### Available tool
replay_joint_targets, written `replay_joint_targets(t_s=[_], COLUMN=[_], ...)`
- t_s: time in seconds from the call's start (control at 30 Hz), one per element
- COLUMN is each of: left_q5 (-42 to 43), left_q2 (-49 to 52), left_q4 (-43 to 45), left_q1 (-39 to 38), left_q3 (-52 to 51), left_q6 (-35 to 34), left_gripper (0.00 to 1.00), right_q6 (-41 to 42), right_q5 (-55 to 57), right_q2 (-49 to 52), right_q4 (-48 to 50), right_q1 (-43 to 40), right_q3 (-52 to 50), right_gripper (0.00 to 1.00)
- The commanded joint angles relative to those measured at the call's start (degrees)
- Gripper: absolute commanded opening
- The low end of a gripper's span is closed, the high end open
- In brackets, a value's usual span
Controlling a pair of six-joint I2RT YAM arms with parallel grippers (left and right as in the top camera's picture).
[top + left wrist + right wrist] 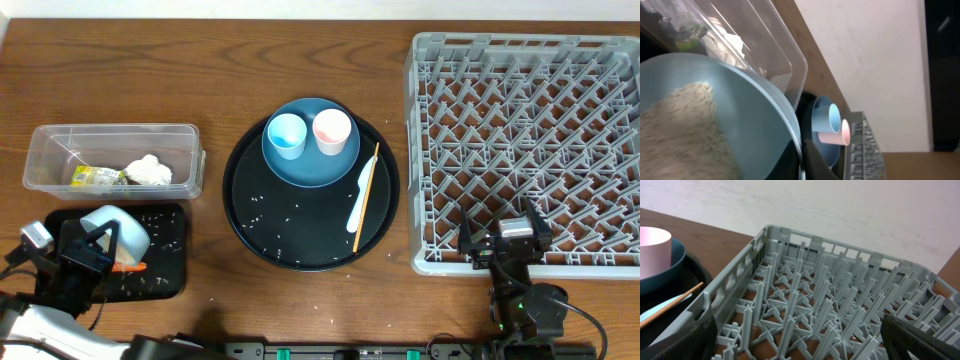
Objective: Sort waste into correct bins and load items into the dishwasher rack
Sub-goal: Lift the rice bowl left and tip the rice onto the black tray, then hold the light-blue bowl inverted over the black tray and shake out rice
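Note:
My left gripper (98, 240) is shut on the rim of the white bowl (118, 232), which hangs tilted over the shallow black tray (168, 250). In the left wrist view a big heap of brownish rice fills much of the bowl (745, 110), with the rim pinched in the gripper (802, 150). An orange carrot (128, 267) lies in the black tray. The clear tub (60, 150) holds the yellow-green wrapper (95, 177) and the white tissue (148, 170). My right gripper (505, 240) stands open over the near edge of the grey dishwasher rack (530, 130), nothing between its fingers (690, 340).
A round black tray (300, 235) in the middle carries the dark blue plate (310, 165) with the light-blue cup (287, 135) and pink cup (332, 131). The white spoon (358, 205) and wooden chopstick (366, 195) lie to the plate's right. Rice grains dot both black trays.

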Motion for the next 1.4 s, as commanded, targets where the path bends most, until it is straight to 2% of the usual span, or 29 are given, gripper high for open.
replay_joint_targets(t_s=[0.0, 0.47, 0.77, 1.0, 1.3, 1.37], left_q5=[3.56, 4.31, 8.68, 16.57, 17.31, 17.31], left_q2=[1.68, 2.38, 2.38, 2.38, 3.8, 5.38], left_q4=[-0.09, 0.13, 0.28, 0.28, 0.81, 0.63], left_q1=[1.09, 4.66, 4.66, 4.66, 4.66, 4.66], left_q3=[-0.11, -0.11, -0.11, -0.13, -0.13, -0.13], left_q6=[1.14, 3.21, 5.62, 9.99, 9.94, 8.17], left_gripper=[0.06, 0.06, 0.06, 0.06, 0.06, 0.06], right_q6=[-0.31, -0.31, -0.31, -0.31, -0.31, -0.31], right_q5=[0.13, 0.13, 0.13, 0.13, 0.13, 0.11], right_q2=[0.04, 0.04, 0.04, 0.04, 0.04, 0.04], right_q4=[-0.2, -0.2, -0.2, -0.2, -0.2, -0.2], right_q1=[-0.31, -0.31, -0.31, -0.31, -0.31, -0.31], right_q3=[-0.09, -0.09, -0.09, -0.09, -0.09, -0.09], right_gripper=[0.99, 0.99, 0.99, 0.99, 0.99, 0.99])
